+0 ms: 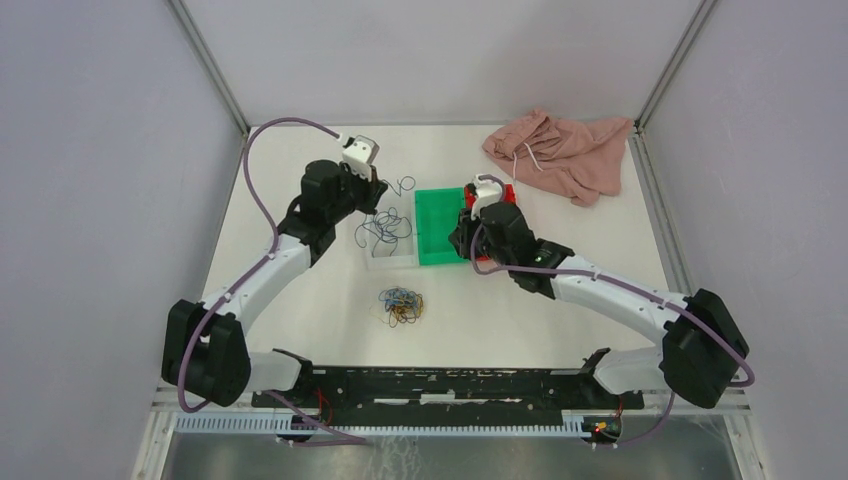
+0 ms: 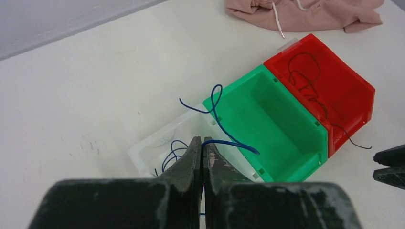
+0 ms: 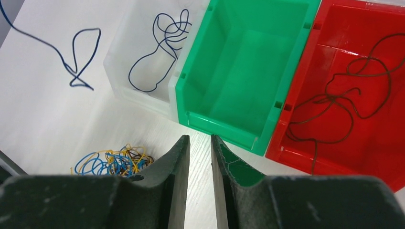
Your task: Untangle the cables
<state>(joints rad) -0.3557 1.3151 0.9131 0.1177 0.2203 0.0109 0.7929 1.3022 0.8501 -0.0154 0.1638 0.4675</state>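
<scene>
Left gripper (image 2: 201, 149) pinched shut on thin blue wire (image 2: 233, 143) beside green plastic bin (image 2: 277, 124); right gripper (image 3: 198, 143) slightly parted, empty. Wire judged light, limp, slippery: grip a free end.

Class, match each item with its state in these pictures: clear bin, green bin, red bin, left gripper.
Column one:
1. clear bin
2. green bin
3. red bin
4. left gripper

Column two:
A. holds a dark red cable
B. shut on a trailing blue cable
C. holds nothing
D. holds a coiled blue cable

Pairs: 1-D, 2-C, 3-A, 4-B.
</scene>
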